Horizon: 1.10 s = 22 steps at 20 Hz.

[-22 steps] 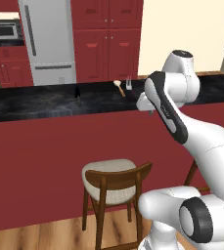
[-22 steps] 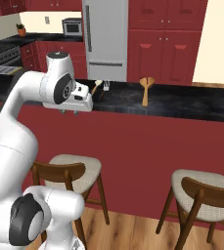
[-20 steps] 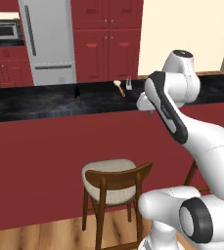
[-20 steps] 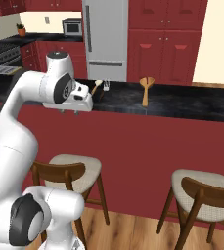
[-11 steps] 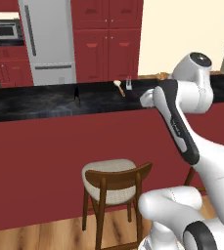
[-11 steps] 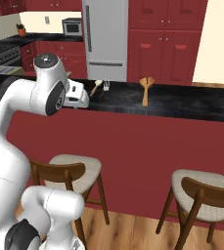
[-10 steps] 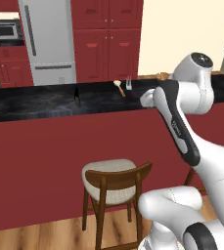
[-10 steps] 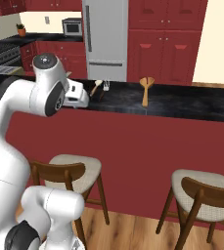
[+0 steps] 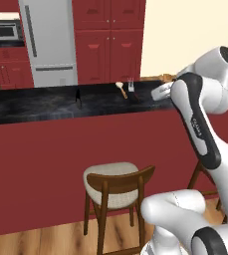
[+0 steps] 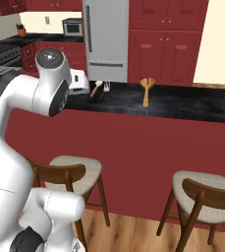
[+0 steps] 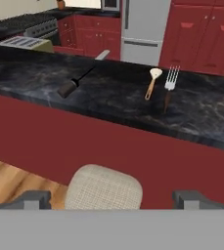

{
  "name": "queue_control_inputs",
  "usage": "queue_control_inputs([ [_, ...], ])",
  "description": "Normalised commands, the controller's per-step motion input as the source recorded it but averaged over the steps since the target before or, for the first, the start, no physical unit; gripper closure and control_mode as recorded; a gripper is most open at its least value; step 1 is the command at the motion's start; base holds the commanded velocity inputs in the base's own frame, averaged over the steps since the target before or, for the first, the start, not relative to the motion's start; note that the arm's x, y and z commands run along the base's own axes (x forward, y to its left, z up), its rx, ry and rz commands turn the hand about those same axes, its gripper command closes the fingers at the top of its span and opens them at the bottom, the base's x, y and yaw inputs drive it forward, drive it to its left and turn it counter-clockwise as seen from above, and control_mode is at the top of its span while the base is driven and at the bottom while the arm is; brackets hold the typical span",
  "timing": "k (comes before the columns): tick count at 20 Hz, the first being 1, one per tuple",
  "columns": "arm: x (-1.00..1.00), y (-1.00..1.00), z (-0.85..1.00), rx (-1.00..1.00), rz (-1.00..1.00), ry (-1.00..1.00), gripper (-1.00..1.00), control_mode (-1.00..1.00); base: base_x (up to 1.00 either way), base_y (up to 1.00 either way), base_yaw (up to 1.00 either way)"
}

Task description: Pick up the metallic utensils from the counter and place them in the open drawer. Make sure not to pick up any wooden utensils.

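Observation:
On the black counter [image 11: 108, 97] lies a slim spatula [image 11: 77, 82], dark end toward me and metal end pointing away. Further right a silver fork [image 11: 170, 82] rests beside a pale wooden spoon [image 11: 151, 82]. The left base view has the spatula [image 9: 77, 95], the spoon [image 9: 120, 88] and the fork [image 9: 131, 86] on the counter's far side. My gripper [image 11: 111, 200] hangs in front of the counter, above a stool, open, with nothing between its fingertips [image 11: 31, 199]. Its white hand [image 9: 160, 92] is left of the fork. The open drawer is out of view.
A second wooden utensil [image 10: 145, 89] stands on the counter further right. Stools [image 9: 115, 184] [image 10: 202, 194] line the red counter front. Behind the counter are a steel fridge [image 9: 48, 42], red cabinets [image 9: 110, 42], a stove [image 11: 28, 22] and a pale appliance [image 11: 28, 44].
The arm's upper joints have swung right and up in the left base view, and the hand has risen slightly. The jaws have spread wide.

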Motion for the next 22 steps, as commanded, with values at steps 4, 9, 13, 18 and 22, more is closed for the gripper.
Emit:
queue_control_inputs([
  [4, 0.39, 0.19, 0.06, 0.03, 0.00, -0.01, -1.00, -1.00, 0.00, 0.00, 0.00],
  [9, 0.62, 0.42, 0.00, -0.07, -0.06, 0.19, -1.00, -1.00, 0.00, 0.00, 0.00],
  [13, 0.11, 0.00, 0.07, -0.02, 0.00, 0.18, -1.00, -1.00, 0.00, 0.00, 0.00],
  [18, 0.05, 0.00, 0.25, -0.04, 0.00, 0.19, -1.00, -1.00, 0.00, 0.00, 0.00],
  [22, 0.29, -0.01, 0.14, -0.10, 0.00, 0.20, -1.00, -1.00, 0.00, 0.00, 0.00],
])
